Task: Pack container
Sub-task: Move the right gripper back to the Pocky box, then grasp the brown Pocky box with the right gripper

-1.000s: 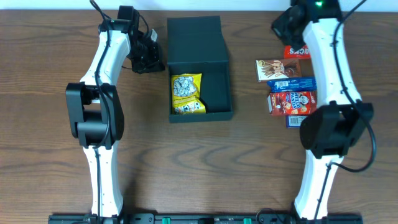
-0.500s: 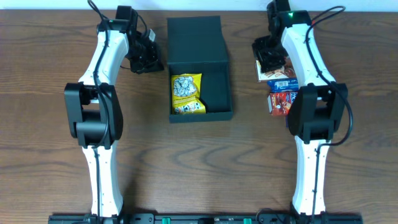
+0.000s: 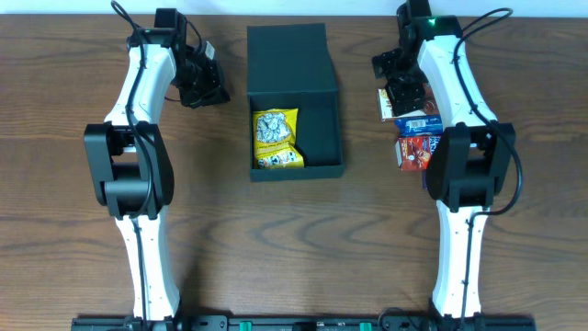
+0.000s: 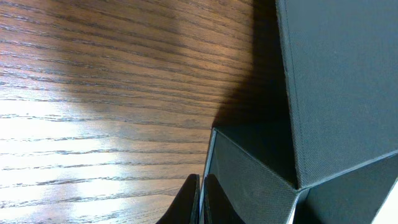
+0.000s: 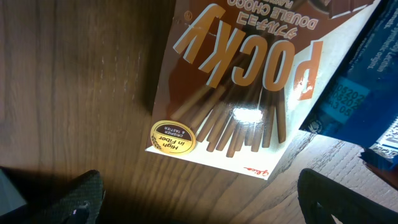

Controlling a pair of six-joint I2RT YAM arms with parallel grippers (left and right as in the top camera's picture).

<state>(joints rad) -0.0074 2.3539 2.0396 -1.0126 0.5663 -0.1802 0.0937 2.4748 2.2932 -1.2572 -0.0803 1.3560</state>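
The container (image 3: 322, 129) is a dark box lying open mid-table, its flap lid (image 3: 288, 57) folded back on the far side. A yellow snack packet (image 3: 276, 138) lies inside at the left. My left gripper (image 3: 217, 90) hangs shut and empty left of the lid, apart from it; in the left wrist view its gripper (image 4: 200, 200) points at the container's corner wall (image 4: 249, 180). My right gripper (image 3: 399, 83) is open just above a Pocky box (image 3: 387, 108); in the right wrist view that Pocky box (image 5: 249, 81) lies beyond the gripper (image 5: 205, 208), whose fingers (image 5: 81, 199) stand wide apart.
Right of the container lies a row of snacks: a blue packet (image 3: 420, 122) against the Pocky box and a red packet (image 3: 415, 151) nearer the front. The blue packet (image 5: 360, 106) shows at the right wrist view's edge. Bare wood surrounds the container.
My right arm came down to just above the Pocky box, and its jaws opened wide. The left arm drew back a little to the left, still shut.
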